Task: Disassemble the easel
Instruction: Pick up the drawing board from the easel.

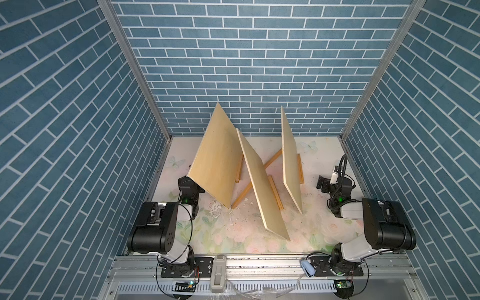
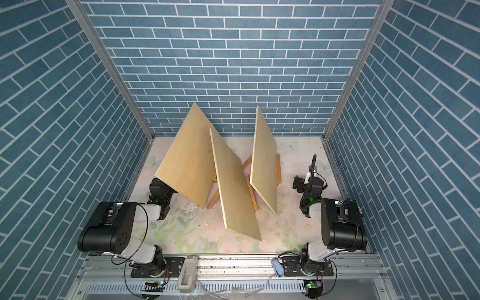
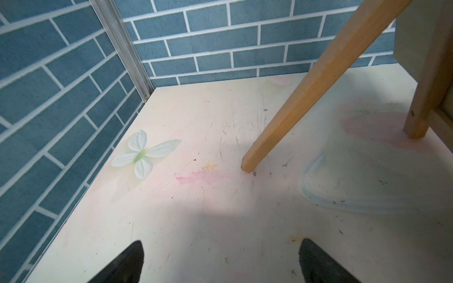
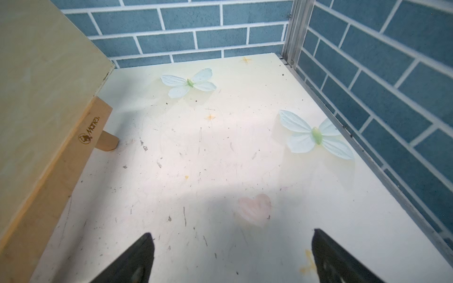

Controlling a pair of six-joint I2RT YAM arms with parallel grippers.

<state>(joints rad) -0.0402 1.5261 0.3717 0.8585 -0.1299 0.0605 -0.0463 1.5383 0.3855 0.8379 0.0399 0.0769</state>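
OK, near edge first: aluminium rail [image 1: 259,265], both arm bases bolted on. Left gripper [image 3: 220,245] has its fingers spread wide with nothing between them, over bare table [image 1: 233,233]. In both top views it's mostly hidden behind the left panel [image 1: 215,158]. Right gripper [image 4: 232,235] is also spread wide and empty, near the right panel [image 1: 291,166], not touching.

Easels [image 1: 274,193] stand mid-table. Three pale plywood panels, flat rectangles, all leaning; middle panel [image 1: 262,187] is nearest. Frames are light square-section timber, mostly covered by the panels, so I can't tell which strut belongs to which easel.

Left wrist view: one rear leg [image 3: 306,93] slants down to the table, top cut off. Right wrist view: ledge [image 4: 73,156] under the right panel, stamped logo, hard to read.

Table cover is glossy floral print, scuffed. White flakes [image 1: 215,207] lie by the left panel's near corner. Far: blue brick-pattern wall [image 1: 259,65].
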